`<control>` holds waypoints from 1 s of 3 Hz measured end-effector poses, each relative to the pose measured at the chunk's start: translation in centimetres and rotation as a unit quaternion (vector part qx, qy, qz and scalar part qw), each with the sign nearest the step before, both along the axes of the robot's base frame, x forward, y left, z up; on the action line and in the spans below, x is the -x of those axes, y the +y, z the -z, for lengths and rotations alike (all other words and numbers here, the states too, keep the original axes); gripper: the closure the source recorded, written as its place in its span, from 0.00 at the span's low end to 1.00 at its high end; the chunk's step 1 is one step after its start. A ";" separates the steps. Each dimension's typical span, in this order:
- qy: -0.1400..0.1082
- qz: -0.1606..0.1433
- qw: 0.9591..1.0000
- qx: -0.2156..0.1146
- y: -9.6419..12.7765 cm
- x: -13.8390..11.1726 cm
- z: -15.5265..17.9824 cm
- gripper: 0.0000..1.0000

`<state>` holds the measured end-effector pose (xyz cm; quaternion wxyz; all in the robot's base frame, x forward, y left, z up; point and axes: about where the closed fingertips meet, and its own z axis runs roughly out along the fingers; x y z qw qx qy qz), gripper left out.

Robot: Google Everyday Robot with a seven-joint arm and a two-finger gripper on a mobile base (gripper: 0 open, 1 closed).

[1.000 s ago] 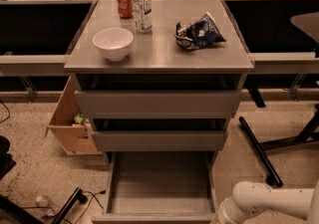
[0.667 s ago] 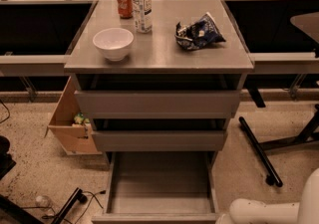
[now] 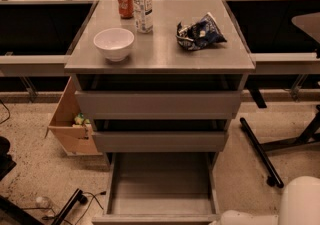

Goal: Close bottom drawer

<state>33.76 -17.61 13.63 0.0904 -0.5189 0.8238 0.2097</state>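
One drawer, the bottom drawer (image 3: 161, 185), stands pulled out toward the camera at the cabinet's foot, its grey tray exposed. The white arm sits at the lower right edge, just beside the drawer's front corner; whether the out-of-view gripper is released or clenched cannot be told. To the left, an open cardboard box (image 3: 70, 124) holds small items. On the cabinet top (image 3: 160, 59) stand a white bowl (image 3: 114, 43), a chip bag (image 3: 200, 32), a water bottle (image 3: 143, 3) and a soda can (image 3: 124, 2).

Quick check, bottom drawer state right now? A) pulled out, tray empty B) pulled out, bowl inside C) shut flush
A: the bottom drawer juts toward the camera with its bare grey tray showing. The gripper is out of view; only the white arm shows at lower right.
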 end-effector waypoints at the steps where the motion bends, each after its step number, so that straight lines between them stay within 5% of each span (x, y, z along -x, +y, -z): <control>1: -0.026 0.000 1.000 -0.015 0.9 -2.9 1.9 1.00; 3: -0.072 -0.010 0.997 -0.024 2.2 -5.4 0.6 1.00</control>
